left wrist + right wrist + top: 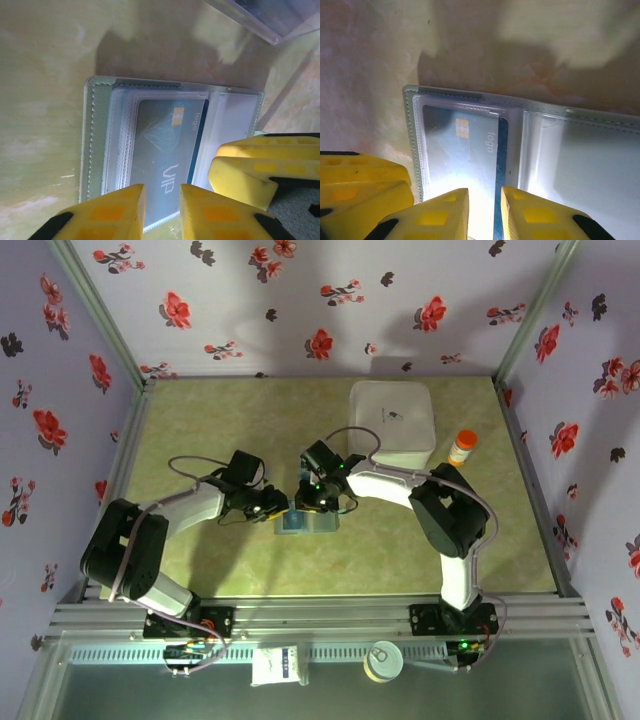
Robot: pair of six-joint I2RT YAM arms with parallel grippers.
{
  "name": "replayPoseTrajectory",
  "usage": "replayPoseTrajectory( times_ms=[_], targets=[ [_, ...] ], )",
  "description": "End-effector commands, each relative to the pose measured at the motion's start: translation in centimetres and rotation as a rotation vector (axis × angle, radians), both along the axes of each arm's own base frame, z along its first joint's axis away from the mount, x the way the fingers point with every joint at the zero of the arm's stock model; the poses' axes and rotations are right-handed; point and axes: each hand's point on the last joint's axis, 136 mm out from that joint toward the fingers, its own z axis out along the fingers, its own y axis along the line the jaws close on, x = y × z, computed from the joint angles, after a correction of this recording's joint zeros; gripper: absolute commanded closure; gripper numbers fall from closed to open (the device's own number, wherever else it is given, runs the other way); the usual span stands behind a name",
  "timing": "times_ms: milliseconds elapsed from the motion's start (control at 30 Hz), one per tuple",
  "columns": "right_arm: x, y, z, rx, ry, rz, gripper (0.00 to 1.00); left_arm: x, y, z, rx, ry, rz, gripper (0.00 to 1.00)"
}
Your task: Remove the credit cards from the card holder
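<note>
Left pincer (161,195) is straddling the lower edge of the blue credit card (165,145), jaws narrowly apart; gripping or not, I cannot tell. Right pincer (484,196) is hanging likewise over the card holder (409,125), centre frame, bare tabletop (40,60) surrounding.

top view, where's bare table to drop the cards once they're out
Free: far-left table beside the white box; near strip before the card holder. Crowded: centre, left end effector and right end effector at the holder; orange bottle corner.
</note>
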Motion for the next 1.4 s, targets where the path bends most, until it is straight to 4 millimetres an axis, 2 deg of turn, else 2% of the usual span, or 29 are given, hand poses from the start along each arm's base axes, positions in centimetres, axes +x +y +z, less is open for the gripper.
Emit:
replayPoseTrajectory(
  times_ms=[0, 400, 767, 933, 1167, 1367],
  targets=[
    [0.1, 1.1, 0.3, 0.044, 0.016, -0.004, 0.75, -0.3, 0.3, -1.1, 0.015, 0.011, -0.020, 0.80],
    [-0.2, 1.2, -0.7, 0.046, 0.033, -0.008, 0.75, -0.8, 1.5, -2.5, 0.086, 0.041, -0.014, 0.90],
    [-0.6, 0.8, -2.0, 0.030, 0.055, -0.008, 0.76, -0.9, 1.7, -2.7, 0.096, 0.046, -0.013, 0.92],
    [-0.8, 0.0, -2.9, -0.018, 0.058, -0.007, 0.76, -0.9, 1.7, -2.8, 0.099, 0.048, -0.012, 0.92],
    [-0.5, -1.0, -2.5, -0.066, 0.025, -0.007, 0.76, -0.9, 1.7, -2.7, 0.101, 0.047, -0.013, 0.91],
    [-0.3, -0.9, -1.7, -0.059, 0.001, -0.004, 0.76, -0.9, 1.7, -2.9, 0.102, 0.051, -0.014, 0.91]
  ],
)
